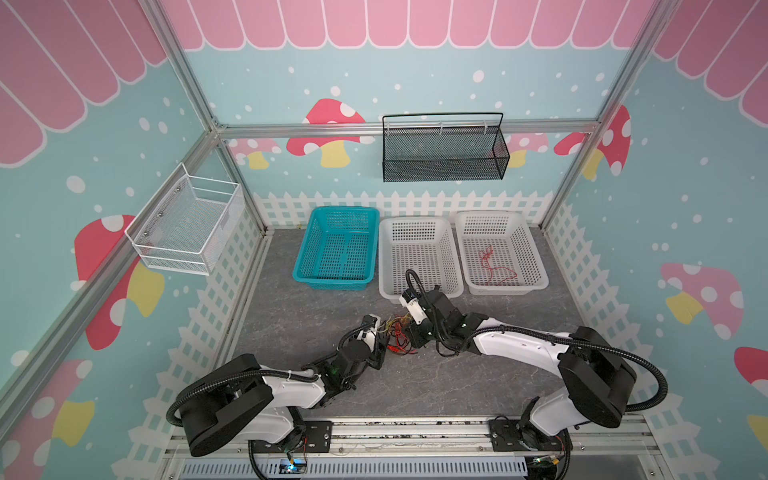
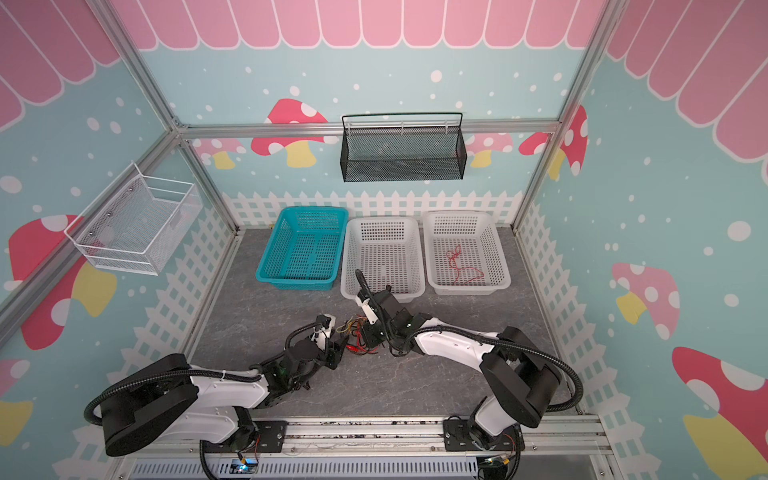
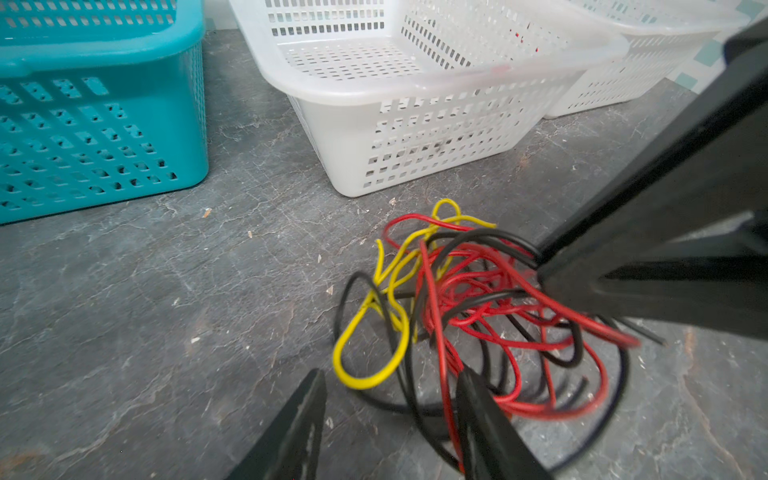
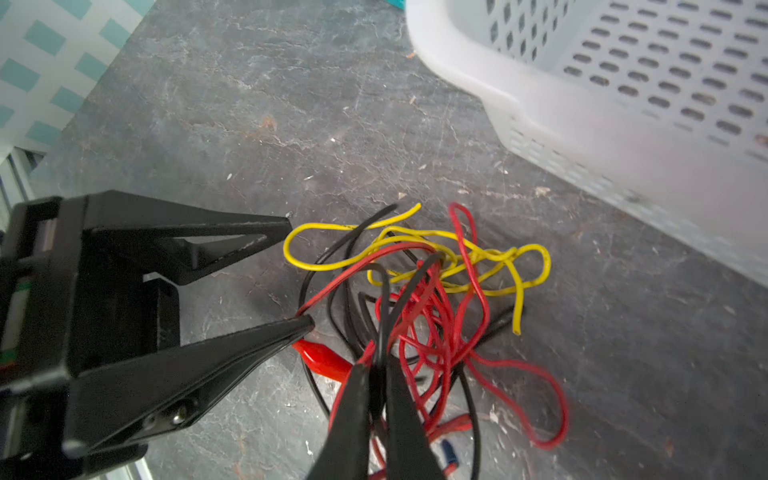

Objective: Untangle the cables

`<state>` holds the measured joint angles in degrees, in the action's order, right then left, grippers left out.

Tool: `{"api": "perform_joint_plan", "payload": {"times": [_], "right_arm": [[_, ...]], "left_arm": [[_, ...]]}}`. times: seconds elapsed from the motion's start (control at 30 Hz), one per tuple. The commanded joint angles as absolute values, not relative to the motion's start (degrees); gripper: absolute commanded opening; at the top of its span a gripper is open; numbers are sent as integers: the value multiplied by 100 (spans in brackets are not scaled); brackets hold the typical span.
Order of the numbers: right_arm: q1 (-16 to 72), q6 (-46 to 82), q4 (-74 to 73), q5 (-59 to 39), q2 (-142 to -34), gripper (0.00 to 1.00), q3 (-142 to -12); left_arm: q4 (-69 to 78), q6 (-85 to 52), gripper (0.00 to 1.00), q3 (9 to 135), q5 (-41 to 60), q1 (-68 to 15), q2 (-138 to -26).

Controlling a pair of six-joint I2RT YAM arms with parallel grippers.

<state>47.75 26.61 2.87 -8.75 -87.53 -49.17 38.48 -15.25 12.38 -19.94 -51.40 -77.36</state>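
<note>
**A:** Both top views: the cables (image 1: 401, 345) are one knot on the table (image 1: 457, 374), between the left gripper (image 1: 384, 347) and right gripper (image 1: 409, 337), near the middle white basket (image 1: 415, 220). A lone red cable (image 1: 496, 266) lies in the far-right basket (image 1: 490, 214). Jaws too small to read there.

**B:** Left wrist view: left fingers (image 3: 486, 419) stand apart, gripping nothing, one right beside a red strand. Right wrist view: right fingers (image 4: 353, 415) pinched tight on black strands together. Guessing a pull drags the whole knot, or cinches the yellow loops (image 4: 516, 307). Basket wall's close, could snag.
</note>
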Motion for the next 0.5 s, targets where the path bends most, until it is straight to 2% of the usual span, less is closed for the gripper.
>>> {"api": "perform_joint_plan", "payload": {"times": [0.0,0.13,0.3,0.47], "right_arm": [[4807,2650,255,-855,-8730,0,-4973],[4808,2539,248,-922,-8607,0,-4957],[4812,2290,135,-1252,-8415,0,-4924],[4821,2091,-254,-1789,-7978,0,-4766]], "left_arm": [[3968,-1591,50,1319,-2063,-5106,-7658],[3968,-1591,51,1310,-2040,-5106,-7563],[3973,-1527,62,1318,-1951,-5106,-7451],[4011,-1529,63,1327,-2042,-5106,-7514]]}}
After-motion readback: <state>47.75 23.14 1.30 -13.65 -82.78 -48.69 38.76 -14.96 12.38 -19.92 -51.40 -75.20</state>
